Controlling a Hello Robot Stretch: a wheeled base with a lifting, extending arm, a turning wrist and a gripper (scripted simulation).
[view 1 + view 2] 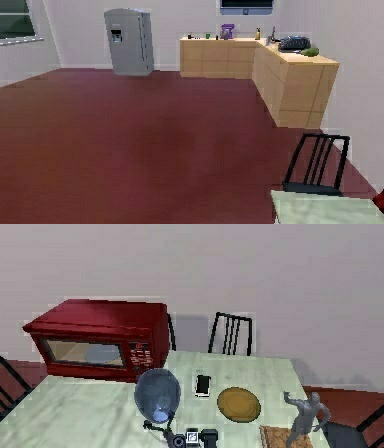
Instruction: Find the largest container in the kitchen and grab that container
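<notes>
The gripper [153, 425] shows at the arm side view's bottom edge, just left of one small white marked square [200, 438], over a pale table [80, 414]. A rounded blue-grey thing [158, 396], perhaps a bowl, sits on the table right at the gripper, so I cannot tell whether it holds anything. A red microwave [95, 336] stands at the table's back left. Far off in the forward view, an L-shaped wooden counter [290, 85] carries a dark pot-like thing [293, 42], a purple thing [228, 32] and a green thing [312, 51].
A grey fridge [128, 40] stands left of the counter across a wide red floor [140, 130]. A dark chair [315, 163] and the table's corner [325, 208] lie near. On the table are a phone [202, 384], a brown plate [239, 404] and a grey statue [308, 419]; a chair [231, 332] stands behind.
</notes>
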